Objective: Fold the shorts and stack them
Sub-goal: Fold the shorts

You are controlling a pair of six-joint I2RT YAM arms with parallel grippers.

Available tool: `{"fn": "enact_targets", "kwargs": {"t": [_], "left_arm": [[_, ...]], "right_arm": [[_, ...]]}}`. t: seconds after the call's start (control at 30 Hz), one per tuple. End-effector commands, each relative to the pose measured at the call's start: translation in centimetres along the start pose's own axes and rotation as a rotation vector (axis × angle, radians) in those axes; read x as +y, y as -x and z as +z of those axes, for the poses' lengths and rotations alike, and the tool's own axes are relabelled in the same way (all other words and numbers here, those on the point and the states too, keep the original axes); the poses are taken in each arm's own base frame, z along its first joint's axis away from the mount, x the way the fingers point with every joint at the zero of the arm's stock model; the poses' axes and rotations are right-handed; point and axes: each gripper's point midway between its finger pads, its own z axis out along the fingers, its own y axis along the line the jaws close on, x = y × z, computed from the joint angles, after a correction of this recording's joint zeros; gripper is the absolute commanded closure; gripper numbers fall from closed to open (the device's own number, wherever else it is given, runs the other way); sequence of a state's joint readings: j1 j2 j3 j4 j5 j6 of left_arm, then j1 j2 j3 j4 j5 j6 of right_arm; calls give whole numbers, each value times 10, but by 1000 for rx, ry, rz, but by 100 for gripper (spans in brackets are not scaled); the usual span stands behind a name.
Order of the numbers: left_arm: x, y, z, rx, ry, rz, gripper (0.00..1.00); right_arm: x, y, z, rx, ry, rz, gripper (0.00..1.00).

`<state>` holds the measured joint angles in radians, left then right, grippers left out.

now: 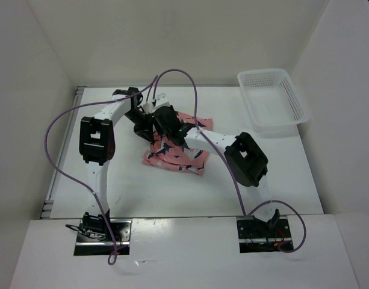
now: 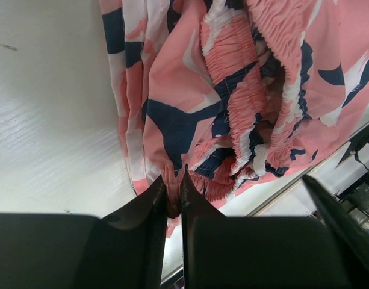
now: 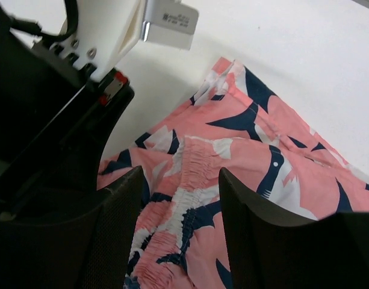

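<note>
Limp, light shorts (image 1: 175, 158); left claw (image 2: 174, 201) pinches a fold, right claw (image 3: 179, 180) wide above the gathered waistband (image 3: 196, 158), likely the best hold.

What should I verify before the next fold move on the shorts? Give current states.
1. Left gripper has cloth: ok, a fold of the shorts is pinched between its tips.
2. Right gripper has cloth: not ok, jaws stand open over the elastic waistband, holding nothing.
3. Shorts lying flat: not ok, bunched and creased in the top view.
4. Arms clear of each other: cannot tell, both wrists crowd over the shorts.
5. White mesh basket out of the way: ok, at the far right of the table, apart from the shorts.
</note>
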<state>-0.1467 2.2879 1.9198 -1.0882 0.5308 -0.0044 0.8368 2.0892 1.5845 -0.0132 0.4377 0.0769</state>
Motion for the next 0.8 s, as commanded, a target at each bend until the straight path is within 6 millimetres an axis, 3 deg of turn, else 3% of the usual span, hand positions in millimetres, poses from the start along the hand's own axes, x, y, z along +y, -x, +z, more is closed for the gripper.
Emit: {"fn": "enact_targets", "kwargs": {"t": [0.0,0.23,0.4,0.67,0.77], "left_arm": [[-15,5,-11,-30,-51,19,82],[-17,3,-10,-24,-70,14,81],[-15,0,-7,-8,-71,4,81],[-17,1,-10,-16,-71,9,80],[-17,1,-10,-16,-71,9,80]], "right_arm": [[-16,25,2,-43,-90,95,41],[-17,-15,6,50,-103,66,43],[-6,-30,11,85,-49,56,43],[-6,-43,17,109,-57,34,43],[-14,-57,16,133,-96,27,49]]}}
